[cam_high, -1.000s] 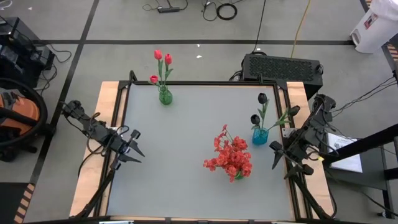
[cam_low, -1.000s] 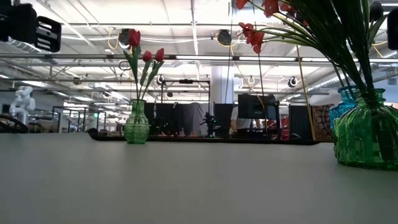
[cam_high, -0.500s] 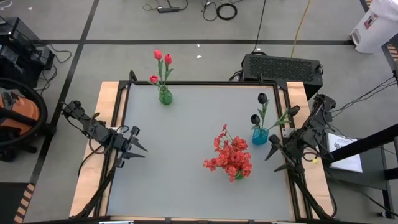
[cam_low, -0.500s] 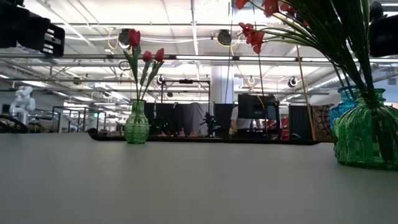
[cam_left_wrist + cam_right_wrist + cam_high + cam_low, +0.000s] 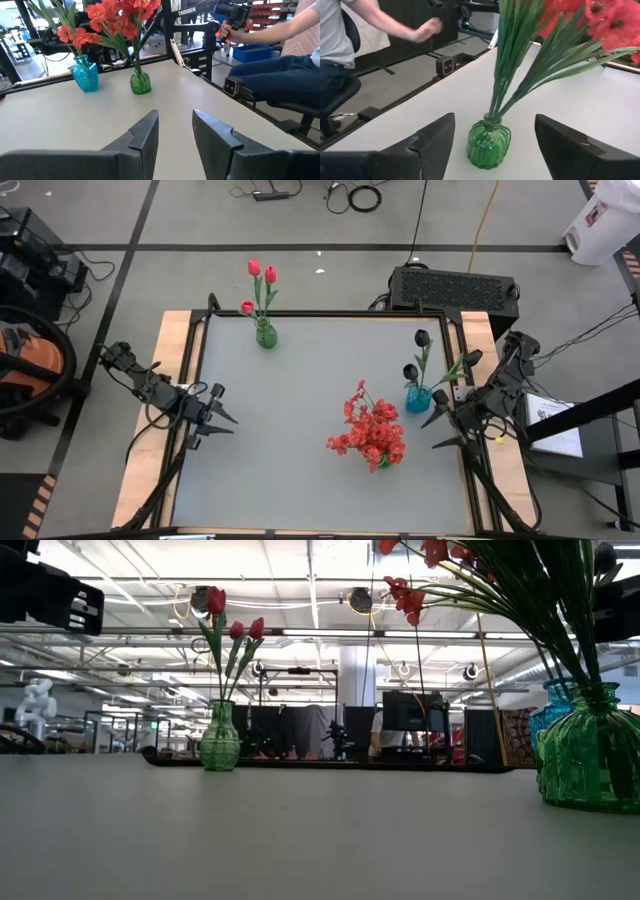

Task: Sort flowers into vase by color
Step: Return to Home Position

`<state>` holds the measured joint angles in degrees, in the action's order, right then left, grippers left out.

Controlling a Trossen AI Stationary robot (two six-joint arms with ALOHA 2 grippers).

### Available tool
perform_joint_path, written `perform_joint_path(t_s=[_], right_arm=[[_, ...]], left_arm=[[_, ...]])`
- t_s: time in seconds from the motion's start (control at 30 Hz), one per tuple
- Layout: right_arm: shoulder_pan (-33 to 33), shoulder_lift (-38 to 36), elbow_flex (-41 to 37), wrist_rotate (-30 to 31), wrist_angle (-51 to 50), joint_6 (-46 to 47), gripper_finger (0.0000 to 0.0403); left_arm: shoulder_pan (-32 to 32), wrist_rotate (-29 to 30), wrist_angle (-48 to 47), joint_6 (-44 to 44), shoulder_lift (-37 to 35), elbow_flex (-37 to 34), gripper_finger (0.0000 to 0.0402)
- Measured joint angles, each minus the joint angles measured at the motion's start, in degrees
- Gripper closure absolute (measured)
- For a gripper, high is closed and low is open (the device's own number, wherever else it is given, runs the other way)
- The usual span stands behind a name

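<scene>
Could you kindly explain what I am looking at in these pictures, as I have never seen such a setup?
It is a two-armed robot at a grey table. One picture looks straight down, one looks level across the tabletop, and two come from cameras on the wrists. The left gripper and right gripper are both open and hold nothing. On the table stand a green glass vase with red tulips, a blue glass vase with black tulips, and a green glass vase with bushy red blossoms. A person sits beyond it.
</scene>
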<state>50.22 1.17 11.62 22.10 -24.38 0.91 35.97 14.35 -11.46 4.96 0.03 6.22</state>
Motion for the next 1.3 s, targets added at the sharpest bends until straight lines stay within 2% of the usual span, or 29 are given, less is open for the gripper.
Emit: perform_joint_path(t_s=[0.2,0.4,1.3], right_arm=[[0.0,0.0,0.0,0.5,-0.2,0.4,0.0135],[0.0,0.0,0.0,0.4,-0.3,4.9,0.0135],[0.0,0.0,0.0,0.3,-0.3,4.0,0.0135]], left_arm=[[0.0,0.0,0.0,0.0,0.0,0.0,0.0274],[0.0,-0.1,0.0,0.0,0.0,0.0,0.0274],[0.0,-0.2,0.0,0.0,0.0,0.0,0.0274]])
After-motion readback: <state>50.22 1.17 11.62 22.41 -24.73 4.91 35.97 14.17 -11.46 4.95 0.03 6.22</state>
